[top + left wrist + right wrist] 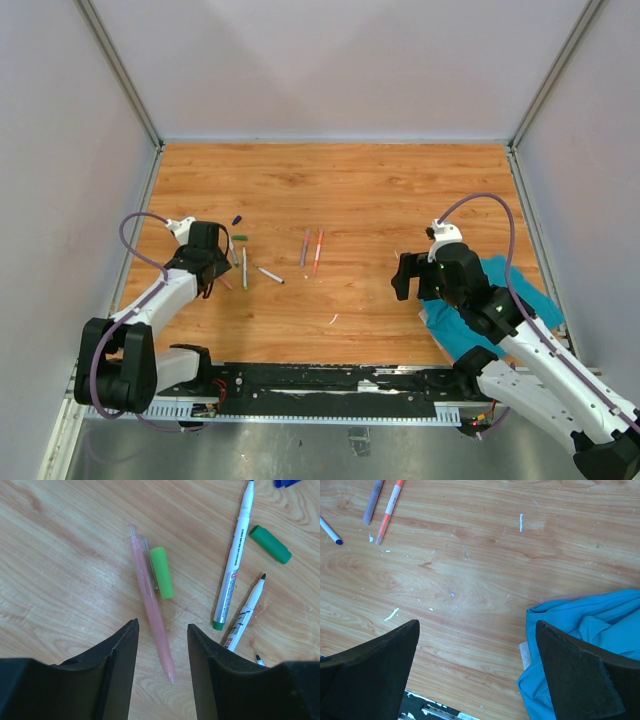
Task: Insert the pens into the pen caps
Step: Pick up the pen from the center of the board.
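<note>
Pen (150, 607), translucent pink, slim, light-green cap (161, 572) beside

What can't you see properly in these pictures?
Left wrist view: blue cap cut off by the top edge; one pen tip, barrel hidden behind a finger of the left gripper.
Right wrist view: something pinkish, mostly under the teal cloth.
Top view: purple pen and orange pen too small to show caps.

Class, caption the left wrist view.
Open left tool over a pink pen lying beside a light-green cap.
</note>
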### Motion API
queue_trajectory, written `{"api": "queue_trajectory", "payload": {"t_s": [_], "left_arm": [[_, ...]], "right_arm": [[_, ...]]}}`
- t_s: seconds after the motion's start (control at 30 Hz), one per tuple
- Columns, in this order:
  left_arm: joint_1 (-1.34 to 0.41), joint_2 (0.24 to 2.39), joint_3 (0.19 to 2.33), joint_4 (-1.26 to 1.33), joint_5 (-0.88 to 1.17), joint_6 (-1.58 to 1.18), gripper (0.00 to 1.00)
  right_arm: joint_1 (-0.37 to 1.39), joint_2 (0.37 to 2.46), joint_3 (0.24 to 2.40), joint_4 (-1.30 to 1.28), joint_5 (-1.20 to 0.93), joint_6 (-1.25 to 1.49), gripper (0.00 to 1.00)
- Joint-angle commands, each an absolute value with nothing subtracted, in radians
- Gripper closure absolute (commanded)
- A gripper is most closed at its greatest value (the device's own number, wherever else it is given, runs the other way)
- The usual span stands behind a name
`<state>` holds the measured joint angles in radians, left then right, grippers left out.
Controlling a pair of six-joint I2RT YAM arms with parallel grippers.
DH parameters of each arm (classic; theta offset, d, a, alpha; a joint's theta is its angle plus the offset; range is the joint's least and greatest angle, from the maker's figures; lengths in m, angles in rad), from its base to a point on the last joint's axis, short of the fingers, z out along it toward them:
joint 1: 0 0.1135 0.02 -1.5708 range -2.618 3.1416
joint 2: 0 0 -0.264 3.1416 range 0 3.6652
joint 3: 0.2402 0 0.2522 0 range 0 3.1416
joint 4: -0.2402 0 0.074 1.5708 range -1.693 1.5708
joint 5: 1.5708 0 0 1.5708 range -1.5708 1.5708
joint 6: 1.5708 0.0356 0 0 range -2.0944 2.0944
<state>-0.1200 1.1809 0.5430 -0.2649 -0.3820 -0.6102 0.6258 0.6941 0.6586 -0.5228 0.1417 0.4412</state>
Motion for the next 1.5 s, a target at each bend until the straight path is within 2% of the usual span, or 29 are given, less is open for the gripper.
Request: {"api": "queue_trajectory", "payload": {"t_s": [0.0,0.27,0.73,1.23,1.47], "left_arm": [[-0.114,1.190,0.554,-0.232,-0.366,-0.609,0.52],[-0.114,1.209,0.594,-0.090,-0.193,-0.497,0.52],[-0.114,1.454,0.719,-0.104,-0.172,-0.431,0.55],[-0.114,1.590,0.772,-0.166,-0.243,-0.434,0.65],[-0.114,1.577,0.749,-0.146,-0.240,-0.440,0.78]], "right_arm": [[0.613,0.678,0.649,-0.534,0.155,0.434,0.01],[0.614,0.692,0.653,-0.529,0.151,0.427,0.01],[0.615,0.700,0.652,-0.528,0.144,0.423,0.01],[0.614,0.688,0.640,-0.533,0.142,0.425,0.01],[0.613,0.678,0.642,-0.543,0.149,0.426,0.01]]}}
